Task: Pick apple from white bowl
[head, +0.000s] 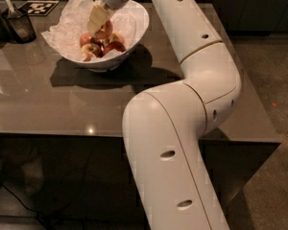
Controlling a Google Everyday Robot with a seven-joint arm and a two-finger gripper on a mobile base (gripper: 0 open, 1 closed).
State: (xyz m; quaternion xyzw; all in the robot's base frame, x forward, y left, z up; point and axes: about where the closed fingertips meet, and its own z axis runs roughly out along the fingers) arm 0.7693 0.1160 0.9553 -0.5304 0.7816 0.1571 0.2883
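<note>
1. The apple (105, 31) is in the white bowl (136, 23), on top of the pile of fruit. It is round and red-orange, and it sits higher than the others.
2. I see my gripper (96, 23) right at the apple. It comes down from 12 o'clock and its pale yellow tip touches the apple's left side.
3. The claw is clenched on the apple.
4. A smaller red apple (85, 39) lies at 8 o'clock from the big apple, close by.
5. A yellow-green apple (91, 50) lies at 7 o'clock, lower in the pile.
6. A deep-red apple (115, 47) lies at 5 o'clock, just beside the big one.
7. Crumpled white paper (67, 20) lines the bowl and sticks up over the rim at 10 o'clock.
8. The bowl stands on a shiny grey-brown table (48, 104), at about 11 o'clock from the table's middle.
9. A dark cup (19, 28) with a tool standing in it is at 9 o'clock from the bowl, well apart.
10. A black-and-white marker card (38, 7) lies flat at 10 o'clock from the bowl.
11. My big white arm (182, 128) bends away from the bowl toward 5 o'clock and fills the near side of the view.
</note>
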